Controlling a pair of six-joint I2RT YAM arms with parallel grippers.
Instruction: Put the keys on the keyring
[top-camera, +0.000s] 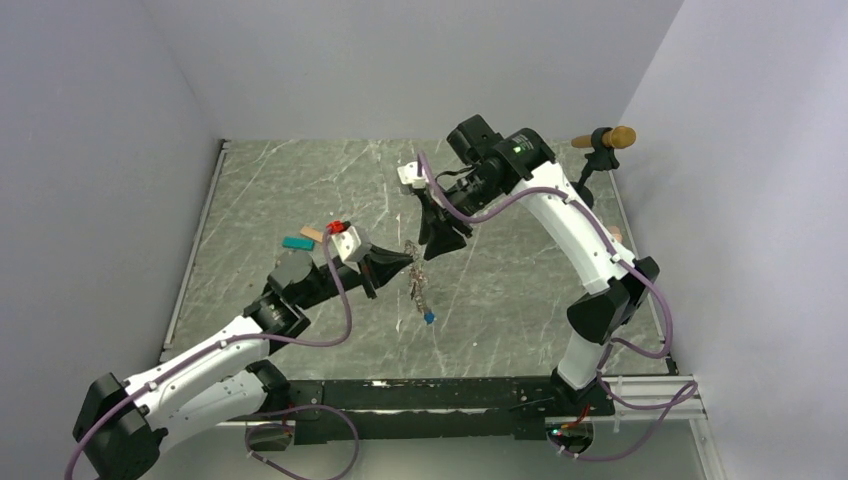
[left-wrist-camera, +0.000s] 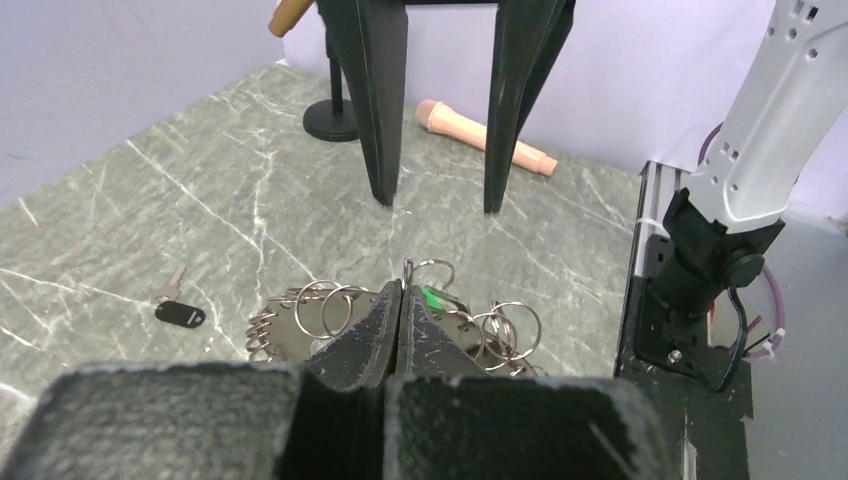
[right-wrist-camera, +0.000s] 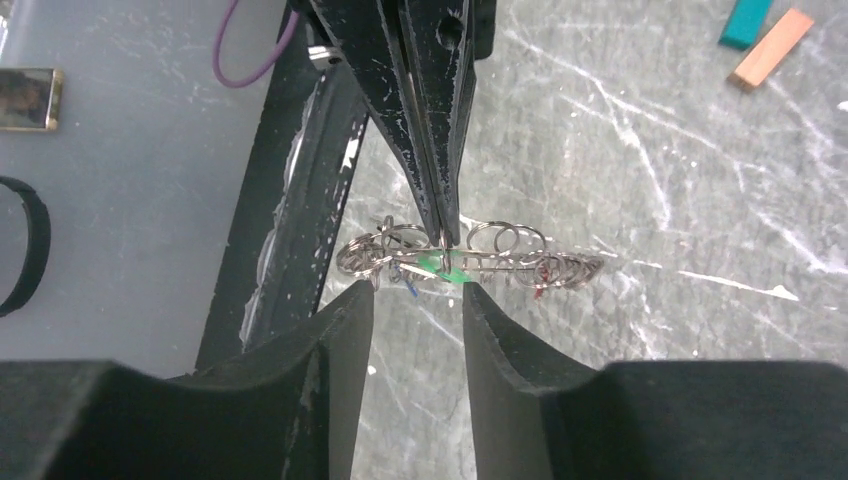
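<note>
Left gripper is pressed fully shut, its two black fingertips pinching one small loop of the keyring over the middle of the bench. The keyring shows as a long bunch of silvery split rings. It sits right at the tip of the left gripper and spreads out to both sides of it, crosswise to the fingers. Seen from above, its long axis runs from the far edge of the bench toward the near edge. A short part lies on the far side of the pinch, and the longer part trails toward the near edge.

The blue key is at the end closest to the near edge. The green key lies within the bunch, just beside the pinched loop. The ends of the keyring hang clear of the bench.

Right gripper is partly open and has hold of nothing. Its fingertips stand just short of the keyring, apart from it, one to each side of the green key.

A teal block and a tan block lie side by side toward the left edge of the bench.
</note>
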